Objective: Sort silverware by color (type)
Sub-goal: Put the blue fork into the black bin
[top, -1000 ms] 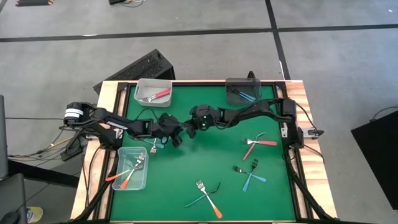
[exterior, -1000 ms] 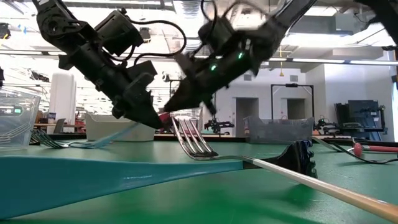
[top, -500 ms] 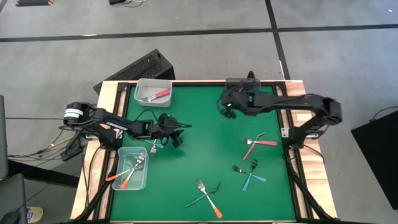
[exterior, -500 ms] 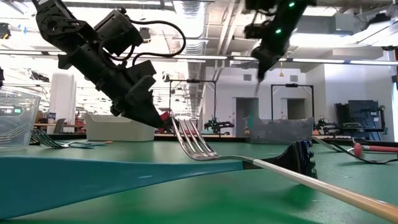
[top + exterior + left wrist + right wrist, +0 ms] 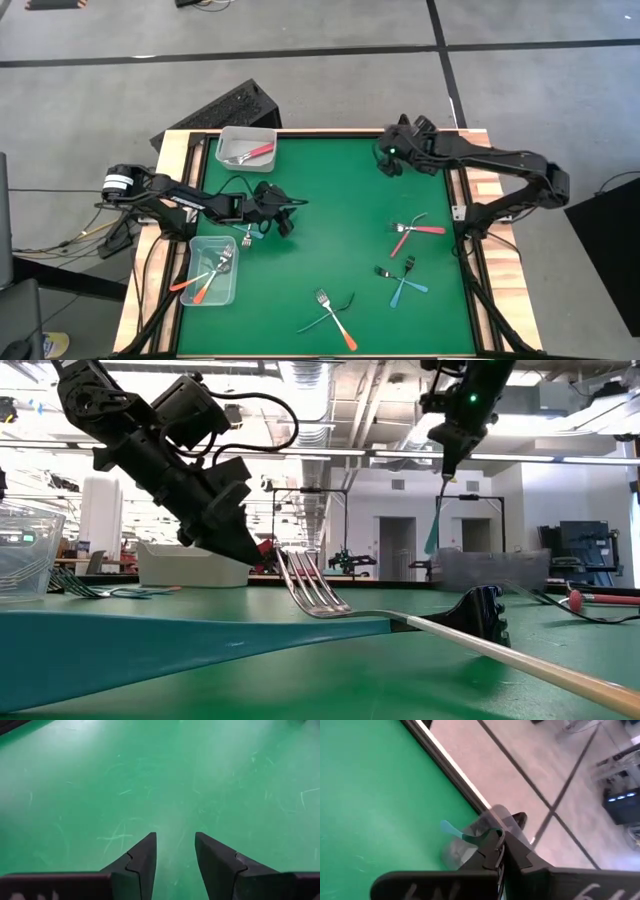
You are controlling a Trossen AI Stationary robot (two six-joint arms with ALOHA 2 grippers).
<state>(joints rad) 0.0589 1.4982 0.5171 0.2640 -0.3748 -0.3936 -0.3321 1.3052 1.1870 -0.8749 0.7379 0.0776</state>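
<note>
One teal-handled utensil [image 5: 454,831] is hanging from the right gripper [image 5: 496,851], its fingers pinching it above the clear bin [image 5: 492,822] at the table's far right corner; the left gripper [image 5: 175,852] is hovering parted, holding nothing, over the green mat [image 5: 100,780].

Left gripper [image 5: 283,222] at 9 o'clock, low, fingers [image 5: 141,860] parted. Right gripper [image 5: 386,165] at 1 o'clock, raised, fingers clamped together.

Grey concrete floor [image 5: 560,90], black seams
</note>
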